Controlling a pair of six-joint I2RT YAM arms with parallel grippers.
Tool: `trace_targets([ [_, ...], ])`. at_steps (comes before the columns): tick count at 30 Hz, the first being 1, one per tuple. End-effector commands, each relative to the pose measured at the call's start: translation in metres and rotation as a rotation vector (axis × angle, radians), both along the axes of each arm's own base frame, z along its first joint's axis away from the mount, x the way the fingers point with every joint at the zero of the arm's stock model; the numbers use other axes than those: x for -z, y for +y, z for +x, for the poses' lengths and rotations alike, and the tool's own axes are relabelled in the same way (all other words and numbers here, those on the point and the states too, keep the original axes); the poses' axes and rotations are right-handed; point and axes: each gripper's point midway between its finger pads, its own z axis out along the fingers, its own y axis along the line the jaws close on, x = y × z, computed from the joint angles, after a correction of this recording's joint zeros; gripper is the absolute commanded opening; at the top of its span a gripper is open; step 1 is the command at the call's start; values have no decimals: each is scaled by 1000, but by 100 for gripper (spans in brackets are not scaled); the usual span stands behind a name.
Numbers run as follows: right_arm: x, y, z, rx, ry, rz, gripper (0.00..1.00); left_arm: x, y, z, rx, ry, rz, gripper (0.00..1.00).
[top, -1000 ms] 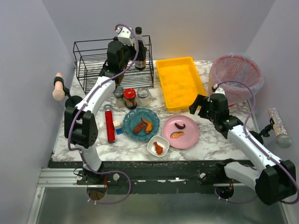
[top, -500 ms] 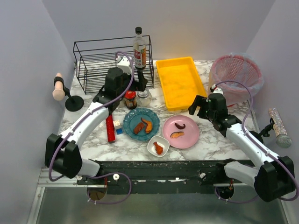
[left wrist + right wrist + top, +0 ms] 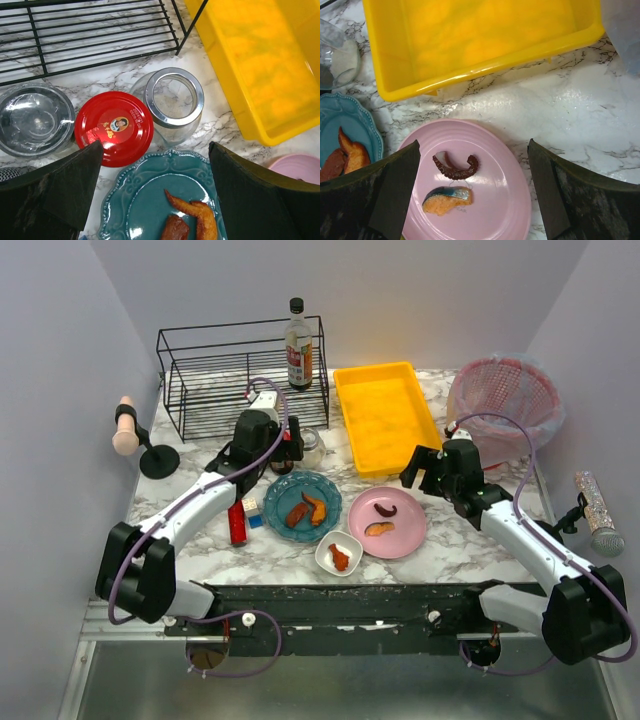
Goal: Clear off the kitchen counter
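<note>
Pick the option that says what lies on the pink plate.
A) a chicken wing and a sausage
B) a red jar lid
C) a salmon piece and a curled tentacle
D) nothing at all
C: the right wrist view shows a salmon piece and a dark curled tentacle lying on the pink plate.
</note>
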Motion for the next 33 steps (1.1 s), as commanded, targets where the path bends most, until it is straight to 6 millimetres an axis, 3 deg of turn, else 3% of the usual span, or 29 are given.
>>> trace_targets([
  [1, -10, 4, 2, -18, -20, 3, 96, -9, 3, 22, -66, -32, -2, 99],
  [10, -5, 0, 1, -8, -14, -14, 96, -14, 18, 34, -150, -49, 47, 99],
  [21, -1, 1, -1, -13, 0, -8, 96, 15, 23, 33, -164, 35, 107, 99],
  [28, -1, 1, -2, -13, -1, -8, 96, 3, 33, 36, -202, 4, 94, 99],
  [33, 1, 2, -2, -16, 6, -4, 96, 7, 28, 40, -179, 23, 93, 99],
])
